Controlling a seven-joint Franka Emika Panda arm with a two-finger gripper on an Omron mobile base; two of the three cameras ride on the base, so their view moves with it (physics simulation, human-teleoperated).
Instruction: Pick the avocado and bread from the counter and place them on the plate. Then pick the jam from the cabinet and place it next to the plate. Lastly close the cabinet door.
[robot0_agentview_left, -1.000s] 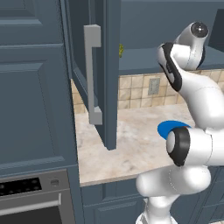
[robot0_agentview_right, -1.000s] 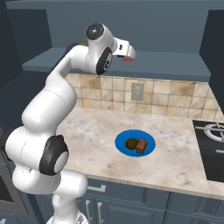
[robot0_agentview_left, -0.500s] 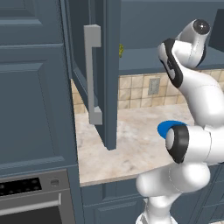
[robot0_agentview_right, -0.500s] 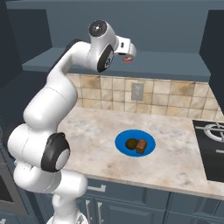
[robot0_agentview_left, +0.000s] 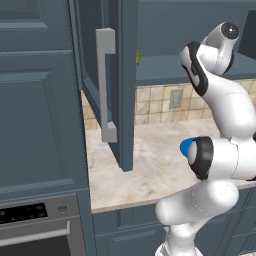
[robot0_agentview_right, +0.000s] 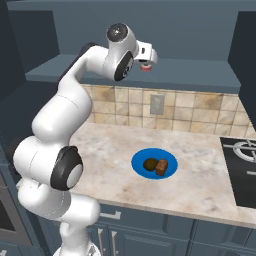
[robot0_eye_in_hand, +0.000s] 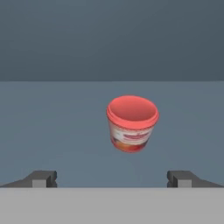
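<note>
The jam, a small red jar with a whitish band, stands on the cabinet shelf. In the hand view it sits ahead of my open gripper, right of centre between the fingertips and apart from them. From the right base view the gripper is raised to the shelf, just short of the jam. The blue plate lies on the counter with the avocado and the bread side by side on it. The cabinet door hangs open with its grey bar handle.
A black cooktop takes up the counter's right end. An oven sits below the tall left cabinets. A wall outlet is set in the tiled backsplash. The open door juts out over the counter's left part.
The hand has risen a little and reached closer to the cabinet shelf and the jam. The jaws stay wide open; plate, avocado and bread have not moved.
</note>
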